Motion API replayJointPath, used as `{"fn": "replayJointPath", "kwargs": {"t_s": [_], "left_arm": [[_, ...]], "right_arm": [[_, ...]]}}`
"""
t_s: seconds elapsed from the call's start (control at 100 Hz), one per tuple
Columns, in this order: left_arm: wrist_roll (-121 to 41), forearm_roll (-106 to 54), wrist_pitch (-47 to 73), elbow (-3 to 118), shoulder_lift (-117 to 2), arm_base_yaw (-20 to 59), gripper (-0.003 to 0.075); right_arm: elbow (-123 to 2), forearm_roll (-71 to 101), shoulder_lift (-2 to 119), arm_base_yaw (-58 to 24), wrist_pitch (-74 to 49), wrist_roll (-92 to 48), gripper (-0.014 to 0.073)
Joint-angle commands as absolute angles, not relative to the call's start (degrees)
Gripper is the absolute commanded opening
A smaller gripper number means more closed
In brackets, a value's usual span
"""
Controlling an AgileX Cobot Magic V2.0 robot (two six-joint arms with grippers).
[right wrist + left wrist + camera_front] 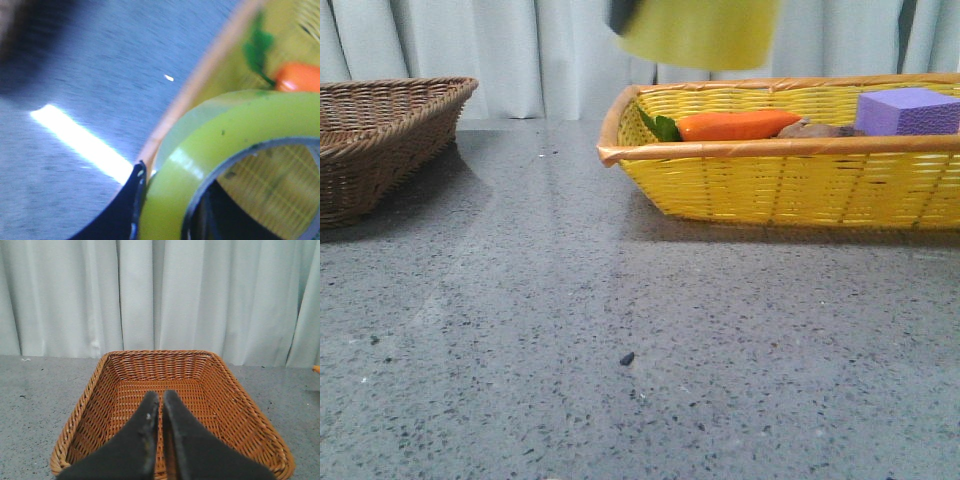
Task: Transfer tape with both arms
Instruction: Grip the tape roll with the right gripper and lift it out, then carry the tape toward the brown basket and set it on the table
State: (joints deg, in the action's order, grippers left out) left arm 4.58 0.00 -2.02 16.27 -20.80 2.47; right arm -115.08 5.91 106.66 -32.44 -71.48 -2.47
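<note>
Speckled grey counter (620, 330) fills the foreground of the front view, bare but for a small dark speck. On the far left sits a brown wicker basket (380, 140). The left wrist view looks straight into it, with the left tool (161, 405) poised above its near rim, fingers pressed together and holding nothing.

Further right stands the yellow basket (790, 180), holding an orange carrot (735, 125) and a purple foam block (908, 112). The tape (698, 32) hangs in the air above this basket's left end, blurred at the top edge of the front view. The right tool (165, 210) grips it: one dark finger (122, 210) lies against the roll's outer face, and the other appears to sit inside the core, though blur hides it.

The step seems to be carrying the roll to the counter left of the yellow basket. To do it well, the right arm should hold the roll upright and lower it onto the counter between the two baskets.
</note>
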Motion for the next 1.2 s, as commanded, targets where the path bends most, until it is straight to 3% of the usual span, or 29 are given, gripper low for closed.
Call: {"fn": "replayJointPath", "kwargs": {"t_s": [0.0,0.36,1.19], "left_arm": [[4.7,0.0,-6.3,18.2,-21.6,2.3,-0.0021],[4.7,0.0,-6.3,18.2,-21.6,2.3,-0.0021],[4.7,0.0,-6.3,18.2,-21.6,2.3,-0.0020]], "right_arm": [[-119.1,6.0,104.0,-36.2,-69.9,-3.5,-0.0047],[-119.5,6.0,109.5,-47.5,-68.3,-3.5,-0.0047],[-119.5,6.1,119.3,-48.0,-69.6,-3.5,-0.0042]]}}
